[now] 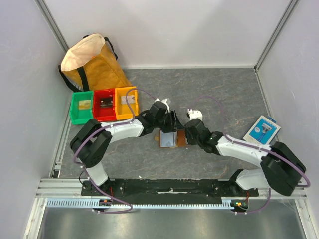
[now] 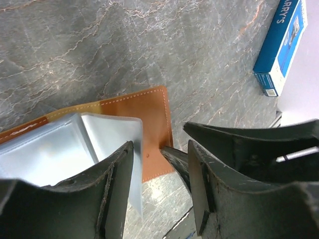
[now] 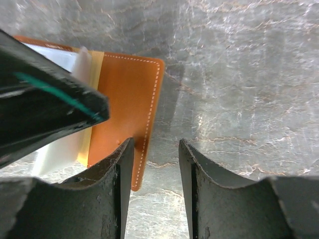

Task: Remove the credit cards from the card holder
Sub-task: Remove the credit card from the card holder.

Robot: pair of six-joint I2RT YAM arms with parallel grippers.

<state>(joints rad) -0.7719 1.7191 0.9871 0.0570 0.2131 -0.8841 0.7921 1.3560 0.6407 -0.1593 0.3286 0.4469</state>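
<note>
The card holder (image 1: 172,140) lies open on the grey table, brown leather outside, pale blue-grey inside. In the left wrist view its brown flap (image 2: 151,119) lies flat and the pale inner sleeve (image 2: 75,149) stands raised. My left gripper (image 1: 172,127) is partly open over it (image 2: 160,149), and the sleeve's edge rests against its left finger (image 2: 117,189). My right gripper (image 1: 188,130) is partly open (image 3: 156,144), with its left finger (image 3: 117,189) over the brown flap's (image 3: 124,94) stitched edge. I cannot tell any credit cards apart from the pale sleeve.
A blue-and-white packet (image 1: 261,129) lies at the right, also in the left wrist view (image 2: 281,45). Green (image 1: 82,107), red (image 1: 104,104) and orange (image 1: 126,102) bins stand at the back left, with a yellow bag (image 1: 92,62) behind them. Walls enclose the table.
</note>
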